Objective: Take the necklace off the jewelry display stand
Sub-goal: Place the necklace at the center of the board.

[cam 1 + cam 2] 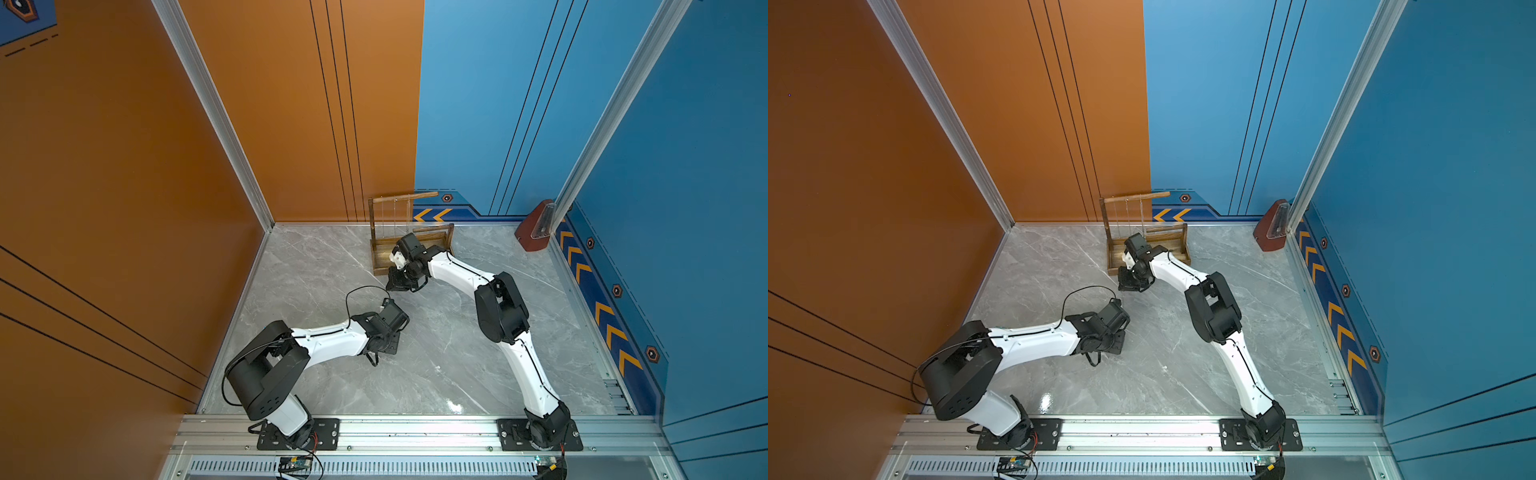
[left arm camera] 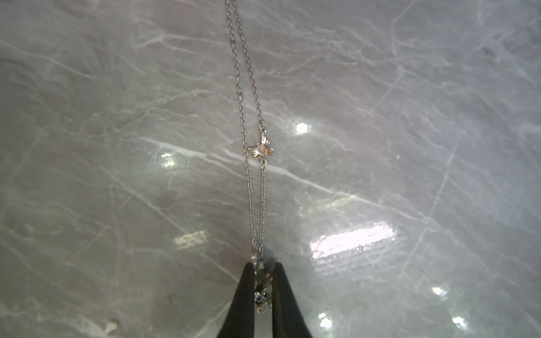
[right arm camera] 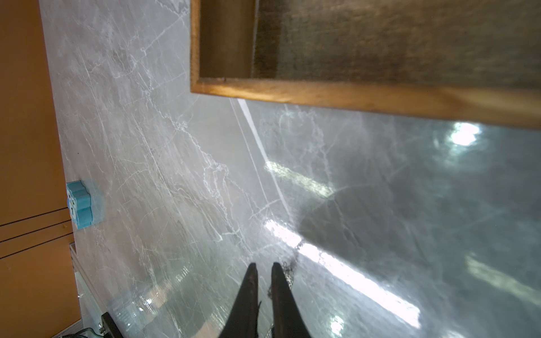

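Necklace (image 2: 257,152) stretches off the stand across the marble tabletop (image 2: 117,117), its pendant end pinched in the closed left gripper (image 2: 261,264). The right gripper (image 3: 264,266), tips barely parted and holding nothing, hangs just near of the jewelry display stand (image 1: 434,241), which sits far-centre.

Brown jewelry display stand (image 1: 405,196), grey white-veined table (image 1: 436,332), silver necklace (image 2: 261,150)

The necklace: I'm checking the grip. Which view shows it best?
The left wrist view: the necklace is sharp and close, one end pinched in the left gripper. The right wrist view shows only a blurred bit of chain; in both top views it is too fine to make out.
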Robot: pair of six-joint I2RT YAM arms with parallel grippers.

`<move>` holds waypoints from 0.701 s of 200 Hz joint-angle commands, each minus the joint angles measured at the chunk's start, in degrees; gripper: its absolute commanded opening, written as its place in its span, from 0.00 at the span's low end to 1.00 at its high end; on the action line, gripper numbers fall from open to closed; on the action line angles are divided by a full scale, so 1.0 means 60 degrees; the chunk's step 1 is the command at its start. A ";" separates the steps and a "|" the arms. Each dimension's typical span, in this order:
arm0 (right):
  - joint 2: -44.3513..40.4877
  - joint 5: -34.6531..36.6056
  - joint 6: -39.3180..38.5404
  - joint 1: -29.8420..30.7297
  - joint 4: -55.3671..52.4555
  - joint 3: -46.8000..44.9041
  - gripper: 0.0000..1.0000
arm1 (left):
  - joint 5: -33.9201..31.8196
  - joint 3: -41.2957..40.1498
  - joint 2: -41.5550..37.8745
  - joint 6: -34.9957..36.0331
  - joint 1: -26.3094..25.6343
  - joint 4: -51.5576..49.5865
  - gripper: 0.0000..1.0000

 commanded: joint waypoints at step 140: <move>0.0300 0.0256 0.0310 -0.0099 0.0161 0.0674 0.31 | 0.1584 -0.0668 -0.0276 -0.1193 0.0287 -0.1929 0.21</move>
